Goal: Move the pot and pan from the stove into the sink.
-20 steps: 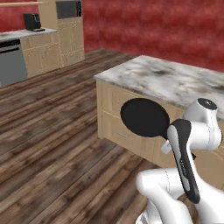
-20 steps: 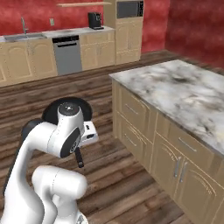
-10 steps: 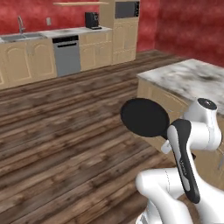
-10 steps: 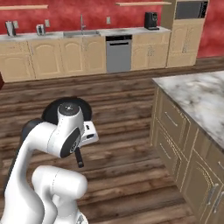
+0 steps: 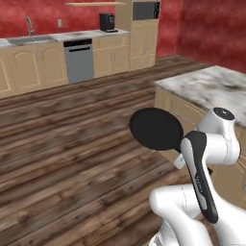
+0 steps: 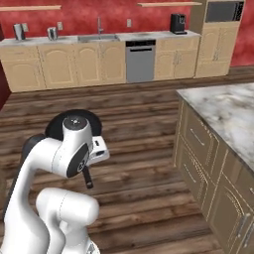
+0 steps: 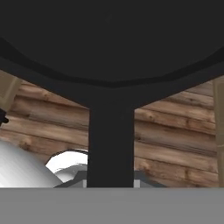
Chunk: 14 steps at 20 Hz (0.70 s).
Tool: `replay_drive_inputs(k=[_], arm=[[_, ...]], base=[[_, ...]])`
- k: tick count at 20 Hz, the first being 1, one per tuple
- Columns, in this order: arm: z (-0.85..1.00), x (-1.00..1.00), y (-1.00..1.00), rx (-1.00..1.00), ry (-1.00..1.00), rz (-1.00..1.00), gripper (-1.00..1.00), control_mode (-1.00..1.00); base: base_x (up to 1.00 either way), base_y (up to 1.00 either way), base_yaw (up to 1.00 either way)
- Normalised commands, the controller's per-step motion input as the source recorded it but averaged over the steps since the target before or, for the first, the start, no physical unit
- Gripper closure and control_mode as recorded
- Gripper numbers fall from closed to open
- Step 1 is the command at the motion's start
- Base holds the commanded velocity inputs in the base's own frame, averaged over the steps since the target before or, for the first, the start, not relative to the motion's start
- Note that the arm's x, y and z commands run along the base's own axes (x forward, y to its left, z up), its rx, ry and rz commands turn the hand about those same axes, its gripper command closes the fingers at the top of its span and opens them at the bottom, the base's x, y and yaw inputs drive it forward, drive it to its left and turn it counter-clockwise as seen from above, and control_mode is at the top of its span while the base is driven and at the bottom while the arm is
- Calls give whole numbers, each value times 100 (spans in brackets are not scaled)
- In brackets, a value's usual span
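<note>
Pincer shut on the pan (image 5: 156, 129), gripping its long black handle (image 7: 110, 144), which ran up the middle of the hand view to the dark disc across the top. In the left base view the pan hung at centre right, above the wooden floor (image 5: 72, 144). Sink (image 6: 97, 37) sat at the upper middle of the right base view.

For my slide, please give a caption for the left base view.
Flat round matte black frying pan carried over the wooden floor, beside the marble-topped island.
</note>
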Motion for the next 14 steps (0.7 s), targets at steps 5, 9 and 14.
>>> replay_drive_inputs(k=[5, 9, 14], arm=[[0, 0, 0, 0, 0, 0, 100, 100], [0, 0, 0, 0, 0, 0, 100, 100], [0, 0, 0, 0, 0, 0, 100, 100]], base=[[54, -71, 6], [40, -67, 12], [2, -13, 4]])
